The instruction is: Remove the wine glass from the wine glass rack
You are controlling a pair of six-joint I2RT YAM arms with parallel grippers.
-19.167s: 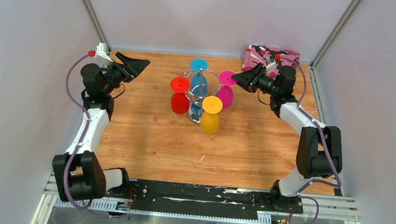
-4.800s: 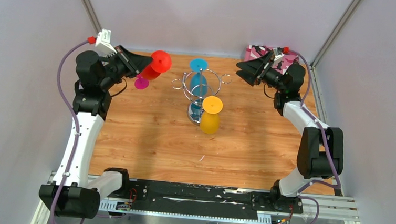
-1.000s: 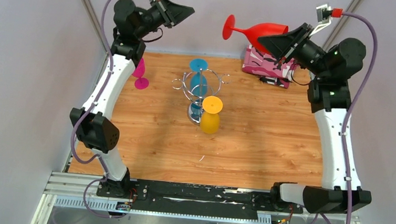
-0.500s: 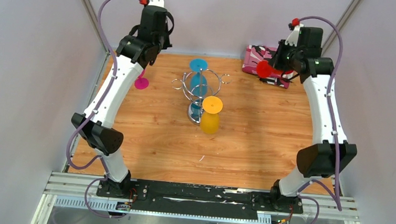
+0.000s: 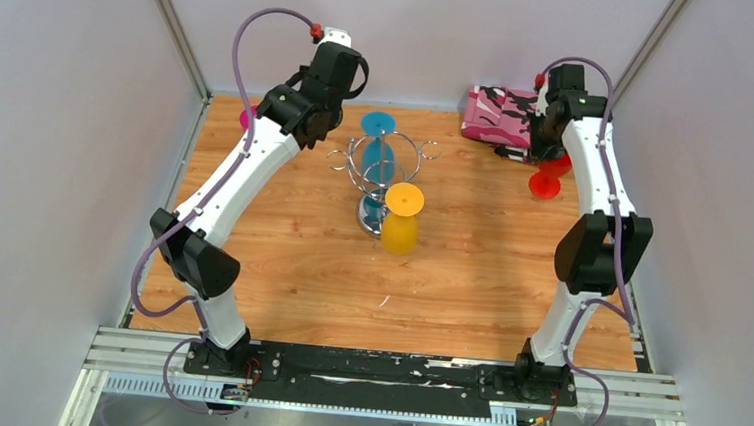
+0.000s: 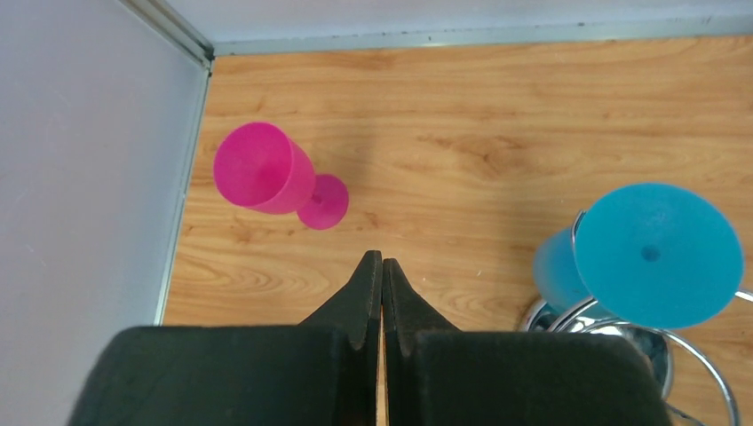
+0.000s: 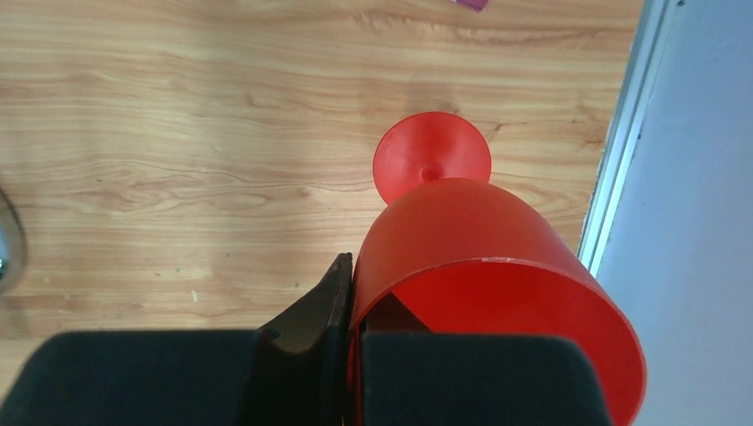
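The chrome wine glass rack (image 5: 368, 175) stands mid-table. A blue wine glass (image 6: 653, 253) and a yellow one (image 5: 400, 221) hang upside down on it. My left gripper (image 6: 382, 259) is shut on nothing, pointing down at the bare wood between the rack and a pink wine glass (image 6: 265, 168) standing upright at the back left. My right gripper (image 7: 352, 266) is shut on the rim of a red wine glass (image 7: 462, 240), one finger outside the bowl and one inside. The red glass's foot (image 7: 431, 155) is low over the table by the right wall; whether it touches, I cannot tell.
A pink camouflage-patterned pack (image 5: 502, 116) lies at the back right, just behind the red glass (image 5: 546, 180). A metal rail (image 7: 622, 133) and the right wall run close beside that glass. The left wall stands near the pink glass.
Both arms have moved. The right one has carried the red glass down to the table's right side. The left wrist has swung right, towards the rack.
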